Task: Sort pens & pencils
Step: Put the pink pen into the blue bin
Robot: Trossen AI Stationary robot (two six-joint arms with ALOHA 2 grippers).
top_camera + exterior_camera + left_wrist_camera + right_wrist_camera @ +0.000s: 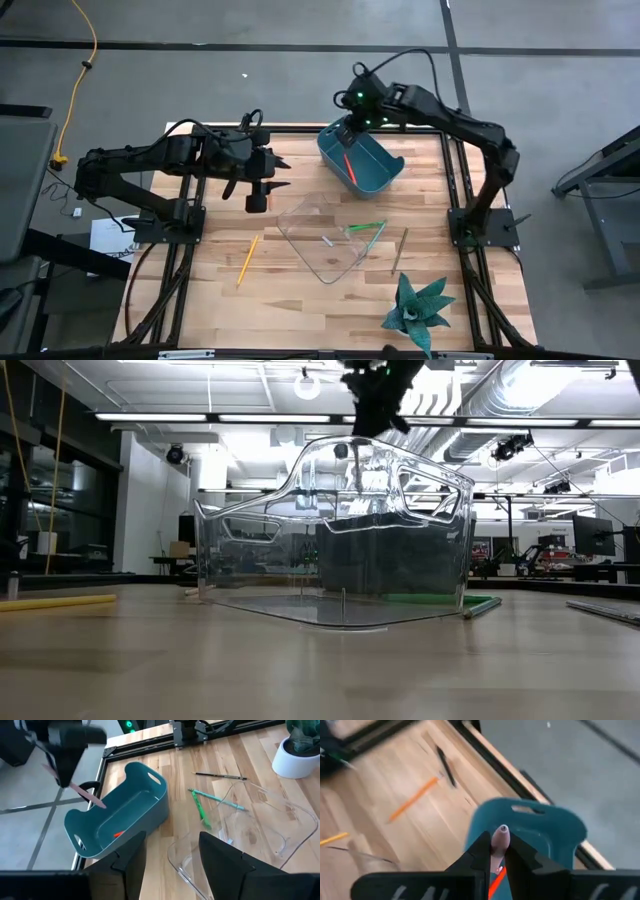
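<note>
Pinching a pink pen (500, 839) — right fingers (496, 851) over teal bin (375, 172) (red-orange pen (118, 834) inside) | left fingers (172, 852) spread

The right gripper (499, 851) pinches a pale pink, round-tipped pen (499, 839) between its dark fingers above a teal plastic bin (540, 832). A red-orange pen (496, 881) lies inside. At ten o'clock, a yellow-orange pencil (413, 798) and a dark pen (446, 766) rest on the wooden table (380, 785).
</note>
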